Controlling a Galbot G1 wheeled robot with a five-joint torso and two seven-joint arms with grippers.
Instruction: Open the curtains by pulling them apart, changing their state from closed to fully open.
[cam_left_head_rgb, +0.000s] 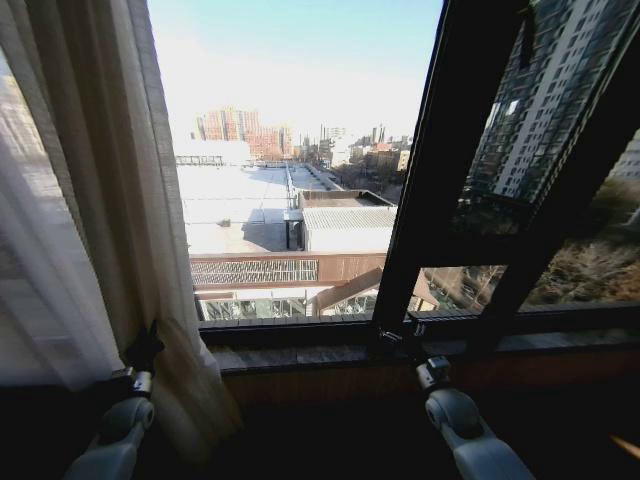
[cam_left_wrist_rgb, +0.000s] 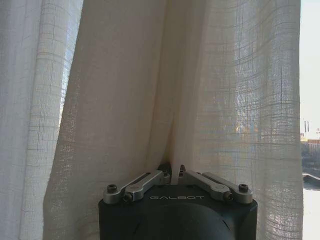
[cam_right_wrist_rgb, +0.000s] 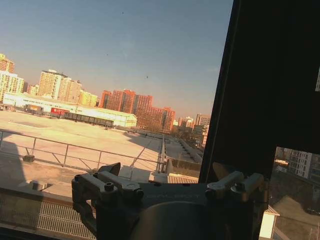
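Note:
The sheer cream curtain (cam_left_head_rgb: 95, 200) hangs bunched at the left side of the window, its pleats reaching below the sill. My left gripper (cam_left_head_rgb: 141, 352) is low on the curtain, well in from its right edge. In the left wrist view the left gripper (cam_left_wrist_rgb: 175, 172) is shut on a narrow fold of the woven curtain (cam_left_wrist_rgb: 210, 90). My right gripper (cam_left_head_rgb: 398, 338) is at the base of the dark window post, away from any fabric. In the right wrist view the right gripper (cam_right_wrist_rgb: 167, 172) stands open with nothing between its fingers (cam_right_wrist_rgb: 111, 171), facing the glass.
A dark vertical window post (cam_left_head_rgb: 420, 170) (cam_right_wrist_rgb: 270, 75) rises just beyond the right gripper. The brown window sill (cam_left_head_rgb: 300, 356) runs across in front of both arms. Bare glass with a city view spans the middle and right of the window.

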